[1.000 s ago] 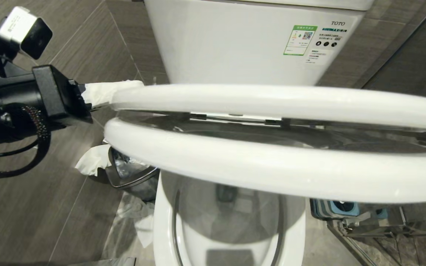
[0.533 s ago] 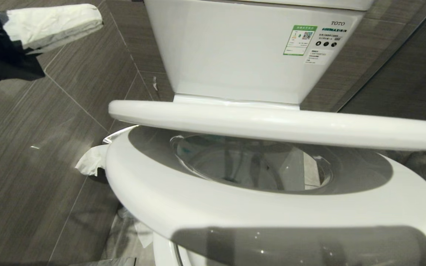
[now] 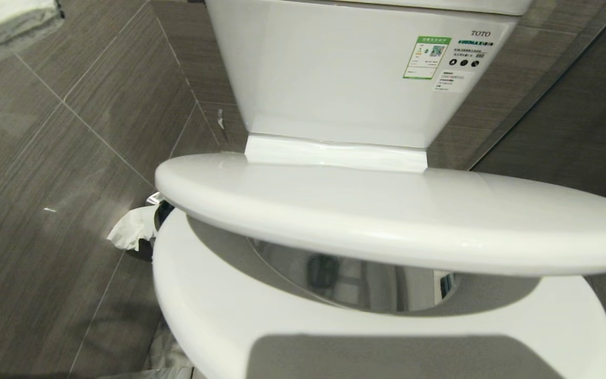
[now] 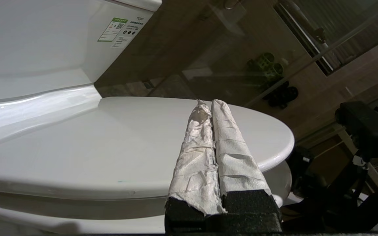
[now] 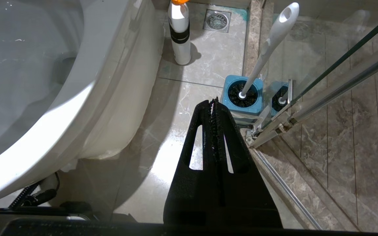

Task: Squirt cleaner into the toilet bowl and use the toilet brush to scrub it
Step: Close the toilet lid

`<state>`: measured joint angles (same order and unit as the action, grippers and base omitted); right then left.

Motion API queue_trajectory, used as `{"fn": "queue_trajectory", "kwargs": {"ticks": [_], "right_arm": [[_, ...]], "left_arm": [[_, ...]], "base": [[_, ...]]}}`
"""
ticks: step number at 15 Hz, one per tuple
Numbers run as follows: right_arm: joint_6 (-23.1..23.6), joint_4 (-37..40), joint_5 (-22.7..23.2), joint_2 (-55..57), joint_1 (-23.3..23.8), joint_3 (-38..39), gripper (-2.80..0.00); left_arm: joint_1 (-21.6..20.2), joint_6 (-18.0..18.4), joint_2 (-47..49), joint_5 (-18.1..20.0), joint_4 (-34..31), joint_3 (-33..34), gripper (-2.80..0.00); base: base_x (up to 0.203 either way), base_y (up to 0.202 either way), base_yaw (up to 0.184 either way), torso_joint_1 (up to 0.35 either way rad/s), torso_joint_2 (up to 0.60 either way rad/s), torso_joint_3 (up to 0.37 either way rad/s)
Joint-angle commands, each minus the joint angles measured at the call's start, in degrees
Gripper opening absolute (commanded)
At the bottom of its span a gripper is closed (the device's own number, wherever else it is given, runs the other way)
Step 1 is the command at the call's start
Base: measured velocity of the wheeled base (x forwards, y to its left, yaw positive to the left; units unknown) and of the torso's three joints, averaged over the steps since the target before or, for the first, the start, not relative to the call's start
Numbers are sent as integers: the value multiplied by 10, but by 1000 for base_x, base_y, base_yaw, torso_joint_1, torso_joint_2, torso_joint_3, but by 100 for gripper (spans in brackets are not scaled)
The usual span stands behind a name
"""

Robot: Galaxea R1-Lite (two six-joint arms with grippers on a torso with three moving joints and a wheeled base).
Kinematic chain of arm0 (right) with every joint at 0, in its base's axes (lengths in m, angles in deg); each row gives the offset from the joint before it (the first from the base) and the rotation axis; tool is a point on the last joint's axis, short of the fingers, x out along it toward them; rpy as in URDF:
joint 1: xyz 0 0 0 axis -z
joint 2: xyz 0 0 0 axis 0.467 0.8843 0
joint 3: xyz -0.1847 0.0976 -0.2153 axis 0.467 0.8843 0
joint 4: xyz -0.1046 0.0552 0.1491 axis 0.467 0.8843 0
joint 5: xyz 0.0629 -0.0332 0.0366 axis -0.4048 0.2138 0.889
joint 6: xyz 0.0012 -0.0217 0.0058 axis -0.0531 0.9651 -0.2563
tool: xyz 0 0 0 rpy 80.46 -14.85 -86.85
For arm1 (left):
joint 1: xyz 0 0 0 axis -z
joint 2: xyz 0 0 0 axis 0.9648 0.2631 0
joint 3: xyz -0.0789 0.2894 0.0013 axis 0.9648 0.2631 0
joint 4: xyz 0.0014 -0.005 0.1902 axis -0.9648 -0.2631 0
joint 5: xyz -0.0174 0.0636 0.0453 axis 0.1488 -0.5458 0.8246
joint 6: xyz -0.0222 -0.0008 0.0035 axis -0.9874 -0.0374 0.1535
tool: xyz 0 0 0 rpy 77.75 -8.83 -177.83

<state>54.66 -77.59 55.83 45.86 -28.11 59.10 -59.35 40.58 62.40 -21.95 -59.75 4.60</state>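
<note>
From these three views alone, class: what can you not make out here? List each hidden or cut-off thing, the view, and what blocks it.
- Toilet bowl interior, head view: the half-lowered lid covers most of it.
- Toilet brush bristles, right wrist view: sunk in the blue holder.
- Label text, head view: too small.
- Left gripper, head view: cut off at the edge.

The half-down lid (image 3: 387,221) blocks most of the toilet bowl (image 3: 366,287), only a narrow gap above the seat (image 3: 203,310) stays open.
</note>
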Motion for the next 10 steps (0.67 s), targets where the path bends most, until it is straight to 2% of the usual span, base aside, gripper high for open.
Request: {"fn": "queue_trajectory", "kwargs": {"ticks": [1,5,10], "right_arm": [[0,0,0,1,0,0,-280],[0,0,0,1,0,0,-280],[0,0,0,1,0,0,-280]], "left_arm": [[-1,-12,-12,2,1,-1,-280],[-9,-14,-14,3,-1,-6,-280],[-11,-13,-19,3,-37,-17,-280]], "base": [[0,0,0,0,0,0],[0,0,0,2,0,40],[0,0,0,4,3,184]]}}
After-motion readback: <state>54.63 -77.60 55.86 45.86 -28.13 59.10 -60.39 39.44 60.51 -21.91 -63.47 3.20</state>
